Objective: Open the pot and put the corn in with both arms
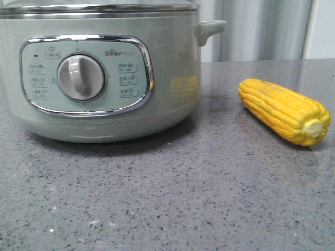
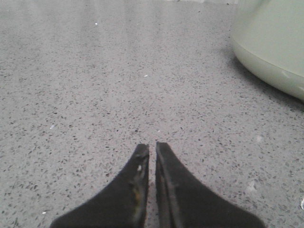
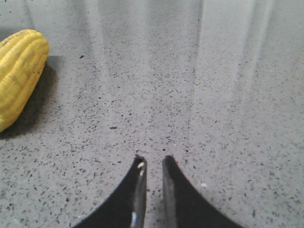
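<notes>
Grey speckled stone countertop (image 1: 172,198) fills the view from 3 through 6 to 9 o'clock; pale vertical curtain folds (image 1: 261,29) hang at 1 o'clock.

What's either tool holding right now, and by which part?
Nothing. The left tool and right tool each show a thin empty gap over bare counter. The corn lies free on the counter, beside the pot.

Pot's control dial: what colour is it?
Pale grey, matching the dial to the grey-green pot, inside a chrome frame. Front view shows it best.
</notes>
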Controlling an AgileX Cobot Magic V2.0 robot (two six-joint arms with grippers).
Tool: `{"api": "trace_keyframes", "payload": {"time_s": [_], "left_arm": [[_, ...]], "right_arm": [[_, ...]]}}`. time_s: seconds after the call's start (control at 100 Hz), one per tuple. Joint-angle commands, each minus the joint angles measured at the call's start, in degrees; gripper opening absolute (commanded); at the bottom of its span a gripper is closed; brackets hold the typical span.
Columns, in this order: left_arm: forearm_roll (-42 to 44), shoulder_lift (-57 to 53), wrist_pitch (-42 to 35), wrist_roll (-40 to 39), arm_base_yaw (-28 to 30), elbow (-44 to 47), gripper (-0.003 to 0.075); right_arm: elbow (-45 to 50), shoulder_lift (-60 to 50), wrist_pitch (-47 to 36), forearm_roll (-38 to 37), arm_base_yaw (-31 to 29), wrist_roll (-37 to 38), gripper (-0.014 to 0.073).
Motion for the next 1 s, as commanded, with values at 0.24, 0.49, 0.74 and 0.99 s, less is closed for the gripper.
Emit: {"api": "trace_keyframes", "payload": {"time_s": [0.24, 0.49, 0.74, 0.99], "left_arm": [[-0.43, -1.92, -1.45, 0.05, 0.18, 0.36, -0.0020], [-0.43, -1.92, -1.45, 0.05, 0.18, 0.36, -0.0020], [1.86, -1.92, -1.56, 0.05, 0.18, 0.36, -0.0020], [2.08, -1.92, -3.24, 0.05, 0.18, 0.36, -0.0020]], "right_arm": [[1.14, -1.39, -0.90, -0.69, -0.28, -0.19, 0.0004], [1.14, -1.39, -0.90, -0.69, -0.28, -0.19, 0.0004], [1.14, -1.39, -0.90, -0.78, -0.28, -0.19, 0.0004], [1.14, -1.39, -1.28, -2.81, -0.28, -0.19, 0.0004]]}}
